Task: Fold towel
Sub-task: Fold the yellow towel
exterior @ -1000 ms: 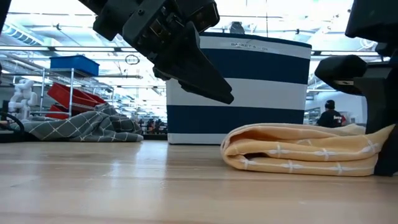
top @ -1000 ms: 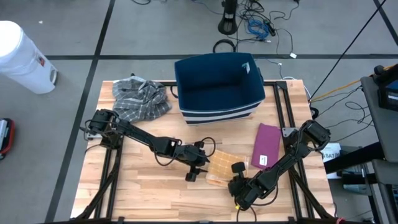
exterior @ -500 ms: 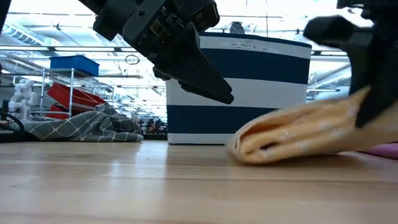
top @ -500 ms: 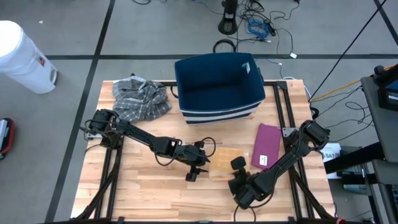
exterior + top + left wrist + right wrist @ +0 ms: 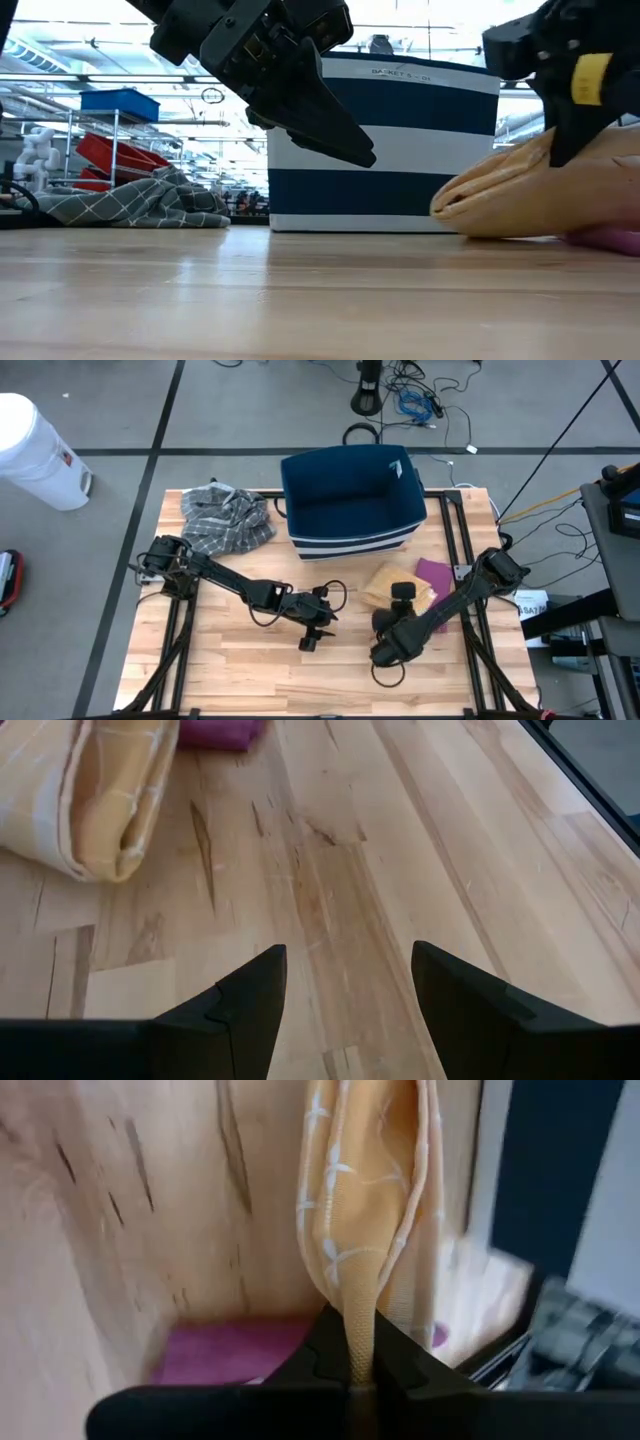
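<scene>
Since a second ago the folded yellow towel (image 5: 385,582) has been dragged from the front middle of the tabletop (image 5: 230,650) toward the purple cloth (image 5: 434,572), and it now lies partly over that cloth, just in front of the basket (image 5: 350,495). The right gripper (image 5: 403,593) has its fingers together, clamped on the towel's edge, which the right wrist view shows most plainly (image 5: 355,1280), with purple fabric beneath. There is one yellow towel, one purple cloth, one grey checked cloth (image 5: 225,515) heaped at the far left corner, and one navy basket with white stripes. The low view shows the towel's rolled fold (image 5: 520,195) lifted at one side, which the overhead view does not reveal; only a sliver of purple shows there. The left gripper (image 5: 318,622) hovers near the tabletop's middle, fingers apart and holding nothing; its wrist view shows bare wood between them and the towel (image 5: 90,790) cut off at the picture's edge.
</scene>
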